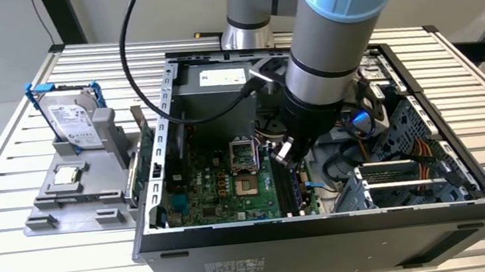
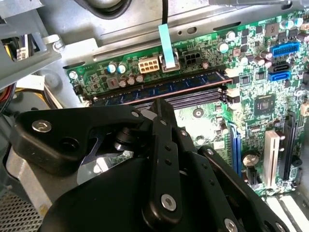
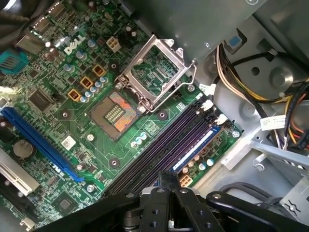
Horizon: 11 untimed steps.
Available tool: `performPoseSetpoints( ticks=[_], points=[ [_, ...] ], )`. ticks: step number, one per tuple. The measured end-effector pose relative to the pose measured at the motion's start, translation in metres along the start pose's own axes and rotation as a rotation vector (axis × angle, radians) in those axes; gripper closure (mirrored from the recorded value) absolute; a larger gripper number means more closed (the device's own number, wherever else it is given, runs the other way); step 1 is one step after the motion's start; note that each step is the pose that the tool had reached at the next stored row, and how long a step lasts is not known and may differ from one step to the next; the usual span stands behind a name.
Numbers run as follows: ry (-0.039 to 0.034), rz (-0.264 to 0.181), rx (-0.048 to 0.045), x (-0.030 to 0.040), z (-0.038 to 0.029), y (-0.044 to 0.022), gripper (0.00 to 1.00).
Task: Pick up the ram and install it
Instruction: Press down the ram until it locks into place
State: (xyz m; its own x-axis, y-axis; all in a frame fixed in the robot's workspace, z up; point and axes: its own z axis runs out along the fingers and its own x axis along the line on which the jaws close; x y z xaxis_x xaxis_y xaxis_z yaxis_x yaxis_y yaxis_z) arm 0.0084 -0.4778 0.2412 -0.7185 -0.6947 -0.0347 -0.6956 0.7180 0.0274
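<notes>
The gripper (image 1: 285, 152) is down inside the open computer case (image 1: 322, 225), directly over the black memory slots (image 1: 290, 186) of the green motherboard (image 1: 221, 191). In both wrist views its black fingers (image 2: 161, 116) come together into one narrow tip with no gap showing, so the jaws look pressed together, and that tip sits right at the ram (image 2: 164, 88). The ram lies lengthwise in the outermost slot, just ahead of the jaws in the second wrist view, its bluish board with dark chips running the full length of the slot between the end latches. In the first wrist view the same bluish stick (image 3: 195, 147) lies on the slot bank's outer side, with the empty purple-black slots (image 3: 166, 145) alongside it. Farther from the jaws, the open processor socket (image 3: 116, 113) with its raised metal frame (image 3: 157, 72) sits on the board. Outside the case, well away from the gripper, a grey holder (image 1: 79, 192) carries a hard drive (image 1: 76, 122) standing upright and a small square processor (image 1: 68, 174)
</notes>
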Motion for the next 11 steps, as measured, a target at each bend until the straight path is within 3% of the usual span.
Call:
performPoseSetpoints(
  ticks=[11],
  points=[
    [-0.004,-0.107,-0.0109,-0.0015,0.0001,-0.0014,1.0]
  ],
)
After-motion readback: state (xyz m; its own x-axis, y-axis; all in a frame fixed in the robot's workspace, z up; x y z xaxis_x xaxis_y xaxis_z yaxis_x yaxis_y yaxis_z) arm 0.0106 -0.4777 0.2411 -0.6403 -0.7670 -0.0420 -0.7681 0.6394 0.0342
